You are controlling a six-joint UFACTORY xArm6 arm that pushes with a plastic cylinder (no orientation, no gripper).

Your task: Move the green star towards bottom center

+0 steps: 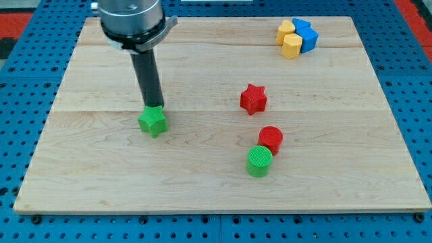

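Blocks on the desk (81, 175) numbered eight: one green star (153, 121) touching my tip (154, 106), one red star (254, 98), one red cylinder (271, 140), one green cylinder (259, 161), two yellow blocks (289, 39), two blue blocks (306, 35). No claw was fitted, so its state cannot be told.

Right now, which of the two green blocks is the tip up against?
The green star, at the view's left: my tip sits at its upper edge. The green cylinder stands far off to the right, beside the red cylinder.

Bare wooden board (101, 169) below green star (153, 121) toward view's bottom centre; green cylinder (259, 161) touching red cylinder (271, 139) stand off right.
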